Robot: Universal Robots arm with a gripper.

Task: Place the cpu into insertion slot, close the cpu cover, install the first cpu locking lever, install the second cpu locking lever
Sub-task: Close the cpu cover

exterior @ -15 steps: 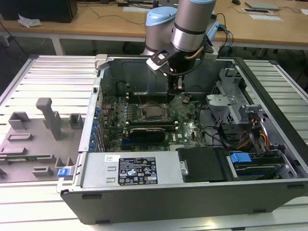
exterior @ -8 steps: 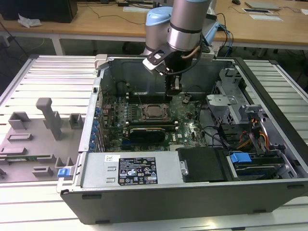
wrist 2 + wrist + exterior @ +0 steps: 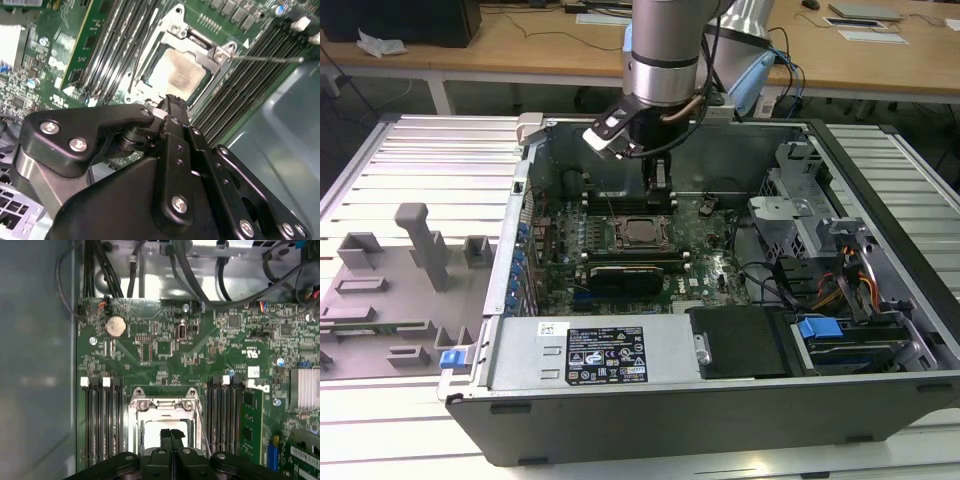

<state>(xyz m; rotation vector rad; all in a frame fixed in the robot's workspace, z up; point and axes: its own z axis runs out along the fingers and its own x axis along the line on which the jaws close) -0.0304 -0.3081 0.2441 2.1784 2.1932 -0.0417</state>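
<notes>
The computer case [image 3: 620, 420] lies open on its side on the slatted metal table [image 3: 400, 140], and the arm comes down into it from the far side. The gripper [image 3: 658, 190] hangs just above the motherboard [image 3: 720, 265], a little to the far side of the socket and close over it.

In both wrist views its two black fingers [image 3: 165, 436] are pressed together with nothing between them. Their tips sit right over the edge of the socket; I cannot tell whether they touch it.

The cpu [image 3: 177, 75] sits flat in the insertion slot [image 3: 197, 40], silver-grey face up. The cpu cover [image 3: 162, 35] is down around it, and the chip's face shows through the cut-out. The socket lies between two banks of long black memory slots [image 3: 102, 425], one on each side.

In the second wrist view a thin metal lever [image 3: 265, 59] runs out from one corner of the cover and over the memory slots, well clear of the frame.

Grey fixtures [image 3: 415, 240] stand on the table on the exterior view's left, right beside the case.
</notes>
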